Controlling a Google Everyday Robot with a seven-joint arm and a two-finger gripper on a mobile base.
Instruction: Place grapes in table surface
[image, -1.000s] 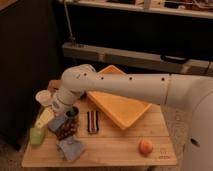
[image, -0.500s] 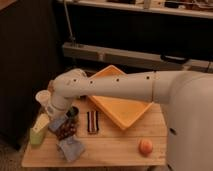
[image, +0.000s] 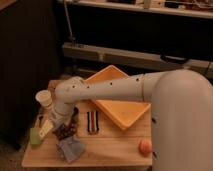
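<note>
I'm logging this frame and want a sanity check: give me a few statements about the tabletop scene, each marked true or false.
1. The gripper is down low beside the grapes, on the picture's left. True.
2. The round orange-red fruit lies inside the yellow-orange bin. False: it sits on the table surface, near the front right corner.
3. The grey-blue cloth lies just in front of the grapes. True.
4. The white cup stands at the table's right edge. False: it stands at the left edge.
</note>
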